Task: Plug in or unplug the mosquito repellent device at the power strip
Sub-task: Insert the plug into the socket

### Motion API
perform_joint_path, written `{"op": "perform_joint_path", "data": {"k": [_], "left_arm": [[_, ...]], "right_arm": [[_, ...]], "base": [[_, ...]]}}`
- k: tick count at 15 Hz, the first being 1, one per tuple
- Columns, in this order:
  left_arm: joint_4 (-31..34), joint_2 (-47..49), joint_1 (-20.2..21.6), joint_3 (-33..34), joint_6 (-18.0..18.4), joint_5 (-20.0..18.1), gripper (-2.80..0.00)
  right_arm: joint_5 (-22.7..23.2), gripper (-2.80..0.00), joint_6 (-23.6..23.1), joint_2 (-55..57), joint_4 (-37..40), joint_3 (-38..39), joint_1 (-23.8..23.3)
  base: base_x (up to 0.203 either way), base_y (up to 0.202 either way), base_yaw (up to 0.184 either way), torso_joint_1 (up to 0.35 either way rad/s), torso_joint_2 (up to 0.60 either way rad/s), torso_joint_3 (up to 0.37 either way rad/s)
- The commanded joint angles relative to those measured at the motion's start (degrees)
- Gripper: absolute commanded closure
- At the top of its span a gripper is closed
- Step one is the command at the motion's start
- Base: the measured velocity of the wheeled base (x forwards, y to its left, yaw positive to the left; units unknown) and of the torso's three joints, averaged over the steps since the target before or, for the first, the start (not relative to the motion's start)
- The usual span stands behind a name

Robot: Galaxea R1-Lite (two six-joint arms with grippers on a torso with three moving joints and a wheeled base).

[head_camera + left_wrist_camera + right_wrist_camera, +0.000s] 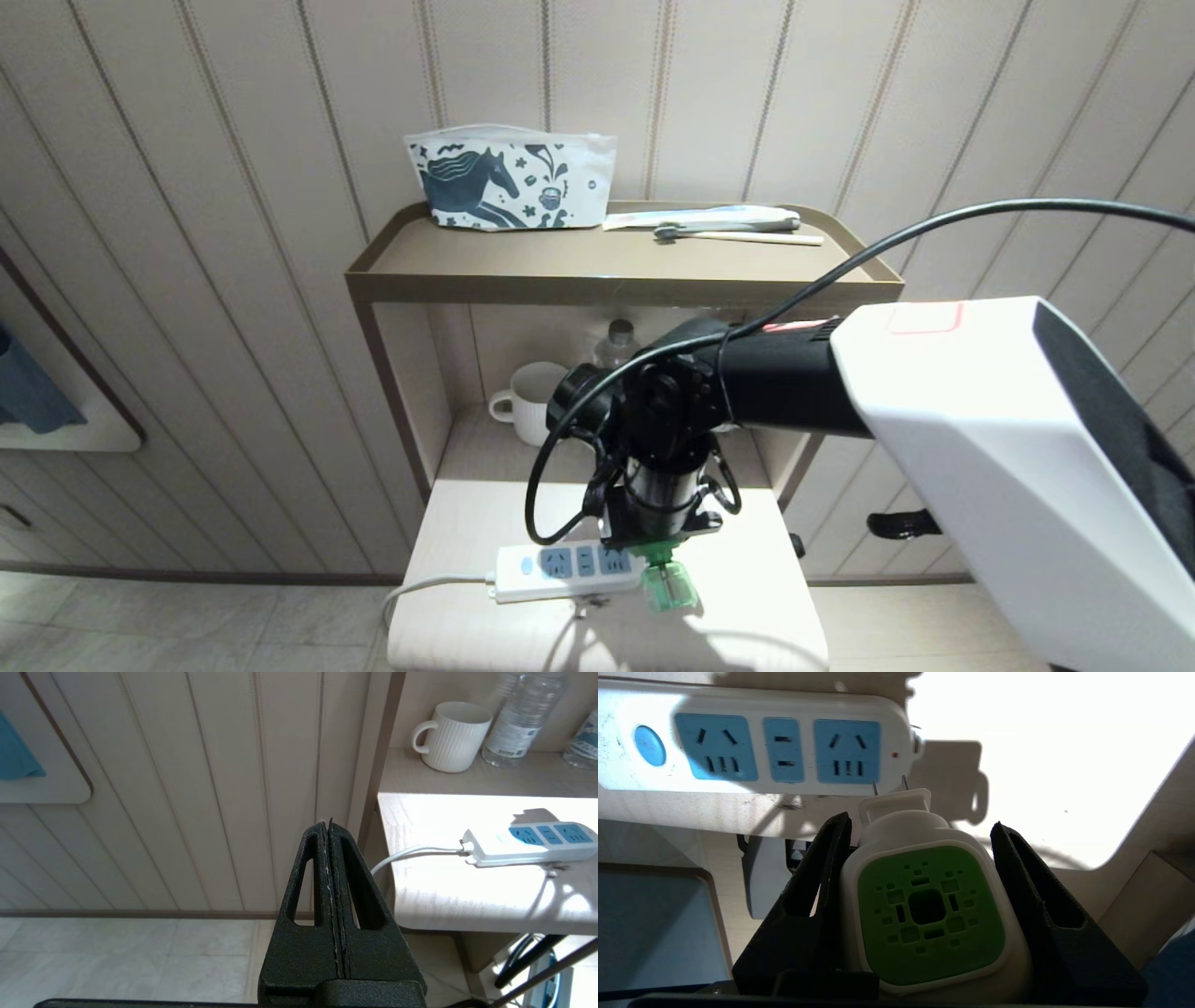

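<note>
The right pincer grips the white, green-faced mosquito repellent device, its prongs just clear of the white, blue-socketed power strip ahead. The left pincer is pressed closed, parked beside the worktop.

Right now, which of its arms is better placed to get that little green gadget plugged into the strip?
Right. Its claw grips the mosquito repellent device, prongs bare beside the power strip. The left claw hangs shut and empty, off to the side.
</note>
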Motion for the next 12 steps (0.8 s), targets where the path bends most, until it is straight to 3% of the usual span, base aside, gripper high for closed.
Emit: {"op": "perform_joint_path", "data": {"k": [1, 4, 12], "left_arm": [[0.03, 0.07, 0.02, -0.05, 0.00, -0.02, 0.00], [0.03, 0.07, 0.02, -0.01, 0.00, -0.02, 0.00], [0.03, 0.07, 0.02, 0.08, 0.00, -0.02, 0.00]], "right_arm": [[0.02, 0.00, 0.86, -3.25, 1.97, 0.11, -0.67], [0.03, 0.00, 1.88, -3.48, 3.34, 0.86, -2.67], [1.68, 0.00, 1.19, -4.06, 6.38, 0.77, -2.16]], "base": [[0.000, 0.000, 0.000, 0.000, 0.00, 0.000], [0.000, 0.000, 0.000, 0.000, 0.00, 0.000], [0.000, 0.000, 0.000, 0.000, 0.00, 0.000]]}}
